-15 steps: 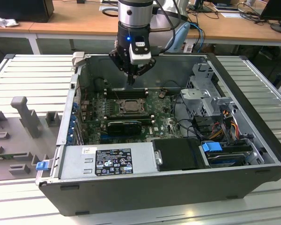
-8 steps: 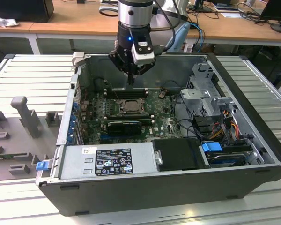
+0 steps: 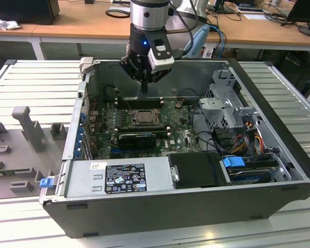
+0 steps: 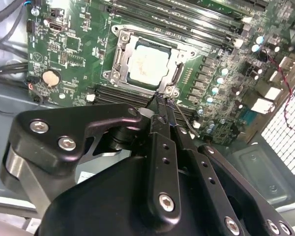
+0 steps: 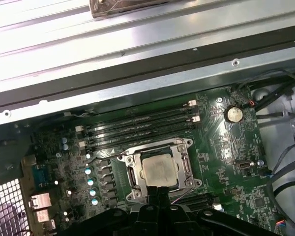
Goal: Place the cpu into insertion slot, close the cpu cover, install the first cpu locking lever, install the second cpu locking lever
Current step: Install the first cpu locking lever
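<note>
Lying flat, cpu (image 4: 148, 66) sits square in insertion slot (image 4: 119, 55).

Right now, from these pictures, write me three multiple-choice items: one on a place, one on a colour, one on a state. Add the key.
1. Where is the chip?
A. on the table outside the case
B. seated in the socket
C. on top of the power supply

2. What colour is the board?
A. green
B. red
C. white

3. How does the cover stand?
A. swung up on its hinge
B. lying flat around the chip
C. taken off and laid beside the board

Key:
1 B: both wrist views show its pale face framed inside the socket.
2 A: the board is green in every view.
3 B: in both wrist views the metal frame lies level around the chip.
</note>
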Available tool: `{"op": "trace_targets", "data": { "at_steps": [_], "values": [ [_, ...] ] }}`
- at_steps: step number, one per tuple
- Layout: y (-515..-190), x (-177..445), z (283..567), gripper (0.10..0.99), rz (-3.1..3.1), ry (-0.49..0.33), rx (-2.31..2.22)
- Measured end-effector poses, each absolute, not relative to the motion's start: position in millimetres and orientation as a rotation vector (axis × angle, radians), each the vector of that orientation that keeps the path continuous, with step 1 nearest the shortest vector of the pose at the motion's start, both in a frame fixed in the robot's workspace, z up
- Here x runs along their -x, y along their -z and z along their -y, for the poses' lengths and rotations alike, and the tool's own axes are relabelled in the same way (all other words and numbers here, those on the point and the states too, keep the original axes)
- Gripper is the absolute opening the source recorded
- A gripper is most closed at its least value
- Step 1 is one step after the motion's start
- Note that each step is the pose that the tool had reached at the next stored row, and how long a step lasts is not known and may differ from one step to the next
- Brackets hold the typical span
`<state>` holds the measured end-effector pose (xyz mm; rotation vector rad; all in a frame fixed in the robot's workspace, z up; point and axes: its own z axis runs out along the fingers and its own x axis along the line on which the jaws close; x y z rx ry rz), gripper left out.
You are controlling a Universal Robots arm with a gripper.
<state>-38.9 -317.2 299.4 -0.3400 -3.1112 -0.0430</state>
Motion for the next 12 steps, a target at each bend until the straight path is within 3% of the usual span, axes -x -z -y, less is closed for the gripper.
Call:
{"op": "trace_targets", "data": {
  "at_steps": [7,12],
  "values": [
    [-297.2,39.4,317.2,0.106,3.127,0.04,-0.016],
    [-296.6,52.2,317.4,0.106,3.127,0.043,-0.024]
  ]
}}
